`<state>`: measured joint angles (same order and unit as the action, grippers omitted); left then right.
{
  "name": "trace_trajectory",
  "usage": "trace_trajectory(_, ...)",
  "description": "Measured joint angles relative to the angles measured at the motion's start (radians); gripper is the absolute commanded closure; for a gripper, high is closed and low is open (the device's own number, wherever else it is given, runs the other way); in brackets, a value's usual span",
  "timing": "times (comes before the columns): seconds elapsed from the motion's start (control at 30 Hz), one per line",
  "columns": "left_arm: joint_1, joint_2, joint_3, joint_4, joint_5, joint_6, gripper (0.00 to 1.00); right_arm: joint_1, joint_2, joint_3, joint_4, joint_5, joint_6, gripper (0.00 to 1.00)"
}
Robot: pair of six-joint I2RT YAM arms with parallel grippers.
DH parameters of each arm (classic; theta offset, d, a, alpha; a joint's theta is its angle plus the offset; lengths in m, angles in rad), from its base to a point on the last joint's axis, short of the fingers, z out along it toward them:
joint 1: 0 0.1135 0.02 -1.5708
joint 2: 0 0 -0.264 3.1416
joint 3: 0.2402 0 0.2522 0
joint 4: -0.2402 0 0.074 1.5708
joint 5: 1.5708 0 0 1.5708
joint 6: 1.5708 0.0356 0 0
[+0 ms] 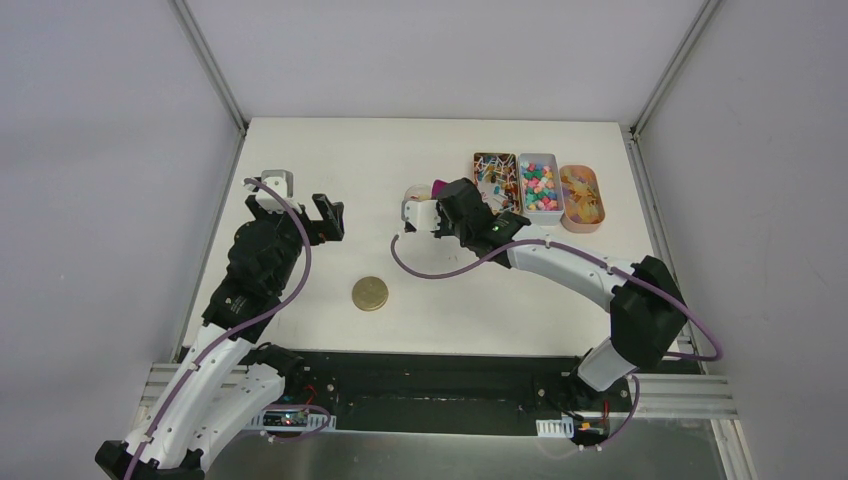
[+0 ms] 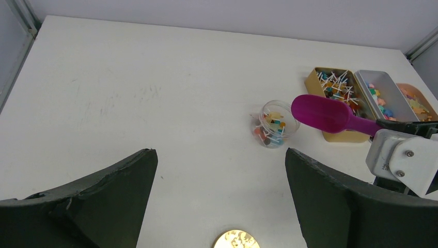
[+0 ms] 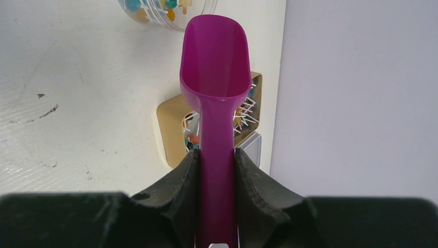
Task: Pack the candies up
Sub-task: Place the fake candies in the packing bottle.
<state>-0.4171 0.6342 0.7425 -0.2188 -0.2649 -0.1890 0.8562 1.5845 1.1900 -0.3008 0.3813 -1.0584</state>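
Observation:
The candies lie in three trays: dark and bright wrapped ones in the tan tray [image 1: 495, 178], pastel pieces in the white tray [image 1: 539, 187], orange-amber ones in the orange tray [image 1: 581, 197]. Some candies [image 2: 272, 124] sit in a small clear jar [image 2: 281, 111] standing open on the table. My right gripper [image 3: 217, 155] is shut on the handle of the magenta scoop [image 3: 214, 57], whose bowl is empty and hovers between the jar [image 3: 165, 10] and the tan tray [image 3: 173, 129]. My left gripper [image 2: 219, 155] is open and empty, to the left of the jar.
The round gold lid [image 1: 370, 293] lies flat on the table in front of the jar, just below my left gripper in its wrist view [image 2: 236, 239]. The trays stand side by side at the back right near the wall.

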Motion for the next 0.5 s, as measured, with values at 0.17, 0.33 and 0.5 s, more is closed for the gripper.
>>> trace_trajectory(0.17, 0.0, 0.0, 0.0, 0.0, 0.0, 0.0, 0.01, 0.0, -0.001, 0.0, -0.001, 0.005, 0.0, 1.0)
trace_trajectory(0.33, 0.0, 0.0, 0.0, 0.0, 0.0, 0.0, 0.01, 0.0, -0.016, 0.0, -0.005, 0.009, 0.0, 1.0)
trace_trajectory(0.5, 0.0, 0.0, 0.0, 0.0, 0.0, 0.0, 0.01, -0.009, -0.065, -0.001, -0.006, 0.016, 0.002, 1.0)
